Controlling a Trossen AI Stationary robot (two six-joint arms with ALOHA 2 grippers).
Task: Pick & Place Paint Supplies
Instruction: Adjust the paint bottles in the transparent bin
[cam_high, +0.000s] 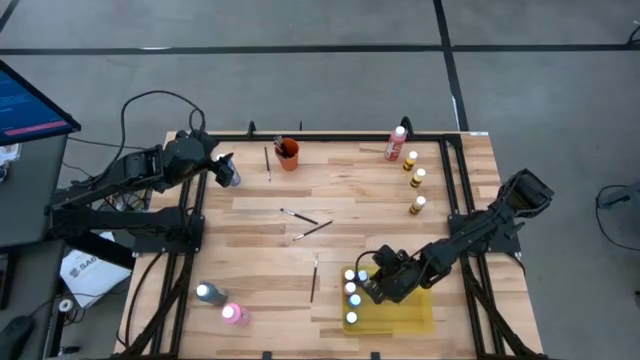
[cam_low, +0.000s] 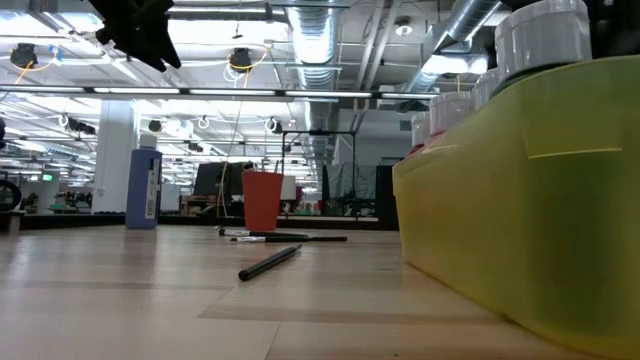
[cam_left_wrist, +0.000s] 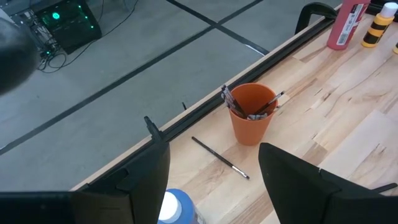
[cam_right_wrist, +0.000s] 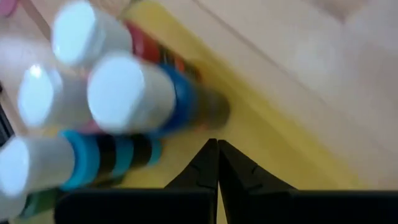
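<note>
On a pale wooden-plank table (cam_high: 340, 190) framed with black rails, paint supplies lie scattered while two dark arms work at opposite corners.

The left gripper (cam_high: 228, 174) hangs above the table's far left part, its jaws part open and empty, high above a blue, white-capped bottle (cam_left_wrist: 176, 208) that stands upright on the table.

The right gripper (cam_right_wrist: 217, 163) sits low over the flat yellow tray (cam_high: 420, 310) at the near right, its fingers pressed together and empty.

Beside it five round white caps (cam_high: 352, 294) cluster at the tray's left side, the bottles standing upright with their caps toward the overhead camera.

Slim dark paintbrushes rest flat on the wood. One (cam_high: 267, 163) lies just left of the orange cup (cam_high: 288, 155), its long axis running from the far edge toward the near one. Two more (cam_high: 305, 222) cross loosely at mid-table, each angled diagonally. A fourth (cam_high: 314, 277) points almost straight toward the near edge, just left of the tray. Further brushes stand bristles-up in the tapered, smooth plastic cup.

At the far right a tall red bottle (cam_high: 396, 144) stands upright, with three small yellow bottles (cam_high: 415, 180) in a line running nearward beside it. Near the front left edge a blue bottle (cam_high: 208, 293) and a pink one (cam_high: 233, 314) stand close together, caps up.
</note>
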